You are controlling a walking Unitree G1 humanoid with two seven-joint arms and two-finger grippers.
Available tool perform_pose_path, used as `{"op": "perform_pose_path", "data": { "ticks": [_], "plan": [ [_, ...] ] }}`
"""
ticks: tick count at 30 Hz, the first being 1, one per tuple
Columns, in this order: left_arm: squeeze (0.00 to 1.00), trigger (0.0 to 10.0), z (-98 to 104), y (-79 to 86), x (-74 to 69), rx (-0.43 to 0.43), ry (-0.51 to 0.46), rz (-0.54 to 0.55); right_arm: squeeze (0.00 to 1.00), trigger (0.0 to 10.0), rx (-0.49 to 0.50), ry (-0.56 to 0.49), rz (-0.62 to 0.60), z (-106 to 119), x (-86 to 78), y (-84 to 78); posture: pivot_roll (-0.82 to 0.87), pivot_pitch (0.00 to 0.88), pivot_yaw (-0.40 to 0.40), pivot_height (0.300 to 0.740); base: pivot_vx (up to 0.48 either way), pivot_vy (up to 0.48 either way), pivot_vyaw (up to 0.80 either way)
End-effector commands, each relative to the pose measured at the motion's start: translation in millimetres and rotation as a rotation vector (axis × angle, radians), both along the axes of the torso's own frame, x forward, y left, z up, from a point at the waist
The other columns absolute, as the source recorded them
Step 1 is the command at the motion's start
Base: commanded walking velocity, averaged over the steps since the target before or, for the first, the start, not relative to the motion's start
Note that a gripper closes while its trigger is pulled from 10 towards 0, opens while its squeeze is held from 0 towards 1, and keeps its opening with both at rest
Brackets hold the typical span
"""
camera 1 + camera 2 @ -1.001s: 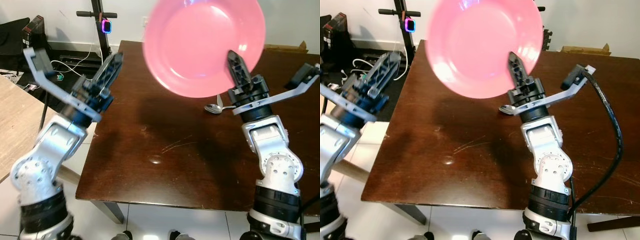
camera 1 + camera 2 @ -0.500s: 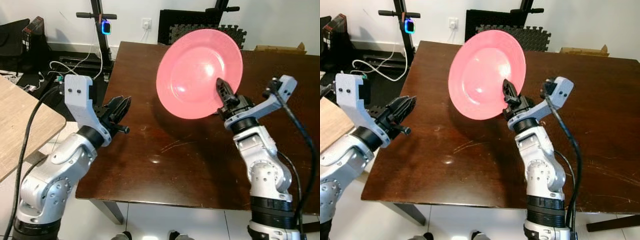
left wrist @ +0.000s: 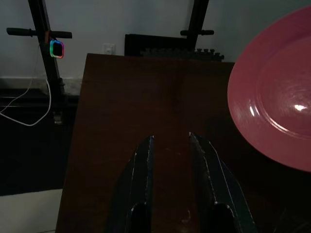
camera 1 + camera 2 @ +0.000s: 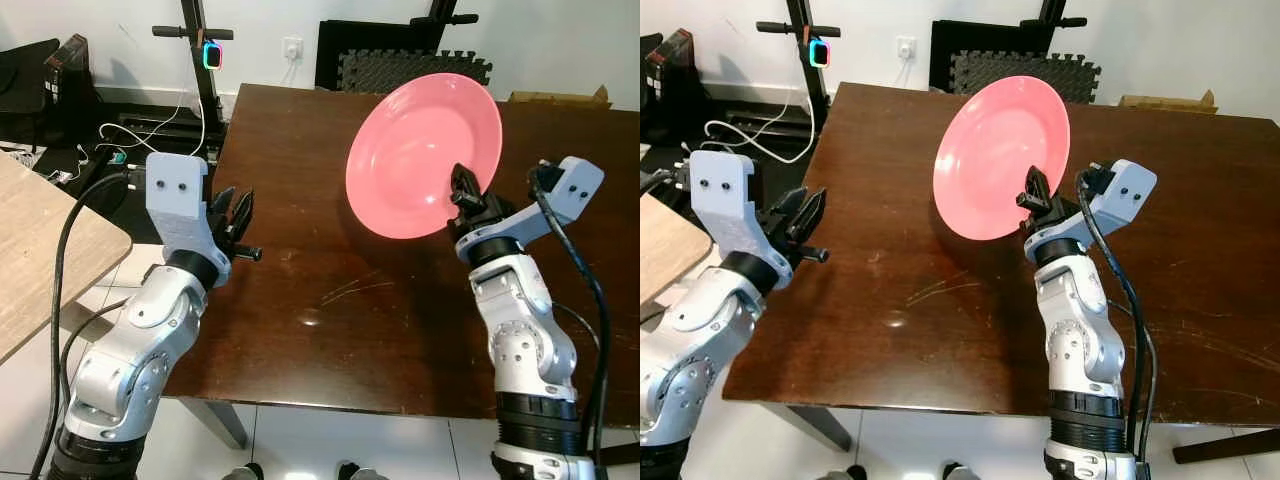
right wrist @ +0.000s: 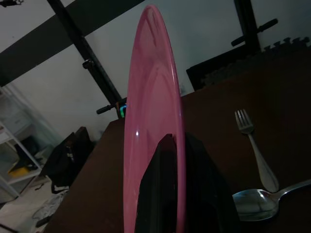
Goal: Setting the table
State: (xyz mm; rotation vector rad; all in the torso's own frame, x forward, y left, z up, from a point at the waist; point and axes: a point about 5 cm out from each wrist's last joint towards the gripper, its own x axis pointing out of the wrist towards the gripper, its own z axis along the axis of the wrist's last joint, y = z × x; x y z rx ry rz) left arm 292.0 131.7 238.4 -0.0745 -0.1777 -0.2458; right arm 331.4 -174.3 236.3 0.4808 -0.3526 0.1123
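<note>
Right hand clamps the pink plate by its rim, tilted above the tabletop; left hand hovers unclenched, empty; next, level and lower it

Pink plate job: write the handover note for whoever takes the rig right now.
Right gripper: shut on the rim of the pink plate, held tilted up on edge above the dark wooden table.
Left gripper: open, holding nothing, over the table's left edge.
Fork and spoon: lying on the table beside each other, beyond the plate.
Done: plate picked up and brought over the table.
Left: lay the plate flat, probably by the cutlery, then release.
</note>
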Motion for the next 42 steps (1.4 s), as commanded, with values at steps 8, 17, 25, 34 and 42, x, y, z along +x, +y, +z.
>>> {"op": "perform_pose_path", "data": {
  "ticks": [8, 17, 25, 34, 42],
  "plan": [
    [0.00, 10.0, -3.0, -2.1, 0.6, 0.028, -0.017, 0.010, 0.00, 10.0, -0.001, 0.012, -0.030, -4.7, 1.3, -3.1, 0.05, 0.106, 0.029, 0.740, -0.308, 0.000, 0.00],
    [0.00, 10.0, -3.3, -2.5, 0.9, 0.035, -0.023, 0.011, 0.00, 10.0, -0.009, 0.016, -0.035, -6.5, 1.9, -2.1, 0.05, 0.105, 0.030, 0.740, -0.292, 0.000, 0.00],
    [0.00, 10.0, -3.2, -2.3, 1.6, 0.038, -0.025, 0.014, 0.00, 10.0, -0.013, 0.020, -0.037, -8.3, 1.8, -2.1, 0.06, 0.106, 0.033, 0.740, -0.267, 0.000, 0.00],
    [0.00, 10.0, -2.8, -3.2, 2.2, 0.032, -0.026, 0.009, 0.00, 10.0, -0.016, 0.023, -0.044, -9.6, 2.3, -2.6, 0.05, 0.107, 0.035, 0.740, -0.082, 0.000, 0.00],
    [0.00, 10.0, -3.1, -2.8, 2.7, 0.034, -0.026, 0.011, 0.00, 10.0, -0.018, 0.023, -0.046, -10.0, 2.4, -2.6, 0.05, 0.105, 0.036, 0.740, 0.000, 0.000, 0.00]
  ]
}}
